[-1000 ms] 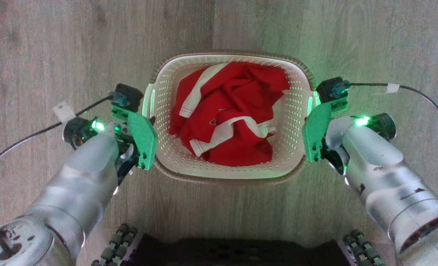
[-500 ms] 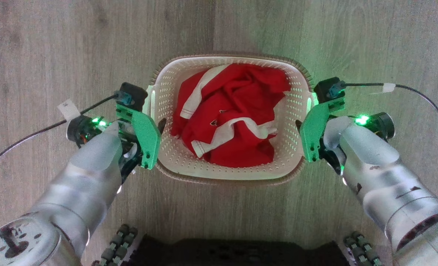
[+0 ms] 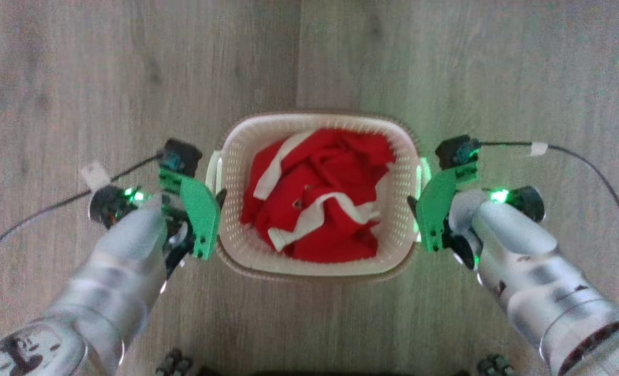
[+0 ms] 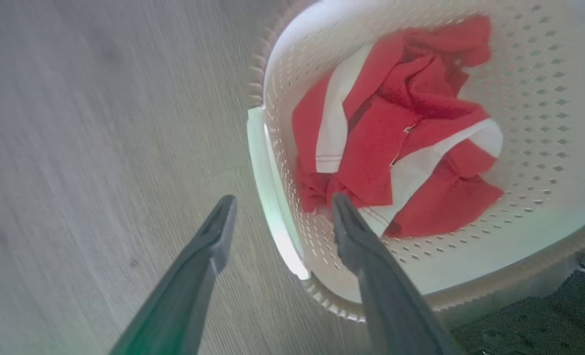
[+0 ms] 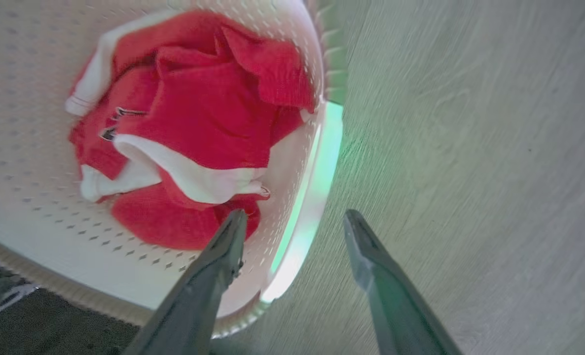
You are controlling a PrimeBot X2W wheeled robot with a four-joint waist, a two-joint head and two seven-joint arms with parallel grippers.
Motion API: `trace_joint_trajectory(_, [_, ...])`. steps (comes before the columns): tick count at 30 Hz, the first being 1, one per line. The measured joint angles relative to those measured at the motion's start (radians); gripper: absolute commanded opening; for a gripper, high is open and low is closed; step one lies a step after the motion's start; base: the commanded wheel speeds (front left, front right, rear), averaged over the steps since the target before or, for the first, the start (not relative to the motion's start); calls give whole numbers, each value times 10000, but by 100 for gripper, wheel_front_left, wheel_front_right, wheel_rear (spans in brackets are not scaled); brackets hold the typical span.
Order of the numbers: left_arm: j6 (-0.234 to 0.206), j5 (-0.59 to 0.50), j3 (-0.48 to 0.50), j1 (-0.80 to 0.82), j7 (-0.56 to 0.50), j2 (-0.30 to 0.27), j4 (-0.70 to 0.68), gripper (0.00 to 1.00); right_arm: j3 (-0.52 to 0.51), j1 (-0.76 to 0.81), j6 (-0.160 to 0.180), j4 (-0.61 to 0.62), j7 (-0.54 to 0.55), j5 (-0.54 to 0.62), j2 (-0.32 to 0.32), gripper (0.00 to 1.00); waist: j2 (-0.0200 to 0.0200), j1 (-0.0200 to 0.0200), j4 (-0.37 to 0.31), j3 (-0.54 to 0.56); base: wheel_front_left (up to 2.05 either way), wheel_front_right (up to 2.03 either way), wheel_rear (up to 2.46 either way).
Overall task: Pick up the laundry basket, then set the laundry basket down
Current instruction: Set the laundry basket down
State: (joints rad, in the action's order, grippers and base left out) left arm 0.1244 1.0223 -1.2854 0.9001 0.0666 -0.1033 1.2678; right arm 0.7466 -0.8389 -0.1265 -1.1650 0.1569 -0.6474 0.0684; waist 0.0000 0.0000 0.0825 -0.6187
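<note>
Since a sec ago your L pincer (image 4: 282, 199) & R pincer (image 5: 296, 214) have sprung wide open, holding nothing, each astride a side handle (image 4: 265, 162); laundry basket (image 3: 235, 230) sits on floor (image 3: 309, 52) btwn them.

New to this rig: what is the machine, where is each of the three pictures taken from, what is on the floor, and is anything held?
This is a wheeled robot with two arms. The wide picture is from its head, looking down at a wooden floor. The other two are from a camera on each wrist, looking along that gripper's two dark fingers. On the floor stands the laundry basket, with a red-and-white garment inside. The left gripper and right gripper are both open. In the wrist views the basket's left handle and right handle show between the fingers, one finger over the basket's inside, one over the floor. Nothing is held.
</note>
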Motion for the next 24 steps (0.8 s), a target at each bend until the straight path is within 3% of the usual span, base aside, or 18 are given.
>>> trace_joint_trajectory(5, [-6,-2,-8,-460,777,-134,61,100,10,370,0,332,-314,-433,0,100,0,0,-122,974,0,0,0])
trace_joint_trajectory(10, [-140,-6,42,-793,1636,-261,54,100,-48,541,2,602,-1503,-535,-6,100,0,-1,-251,2066,0,0,0])
trace_joint_trajectory(15, [-604,-138,451,-820,1824,-535,-533,100,-257,567,2,652,-2631,-566,-6,100,0,-1,-363,2900,0,0,0])
trace_joint_trajectory(19, [-1461,-917,1651,-835,1825,-1216,-2422,100,-698,581,0,627,-3718,-357,-8,100,0,-1,-477,3604,0,0,0])
trace_joint_trajectory(24, [-2543,-2493,3476,-1715,1856,-2031,-5244,100,-1931,583,0,918,-4052,349,73,100,0,-1,-631,4263,0,0,0])
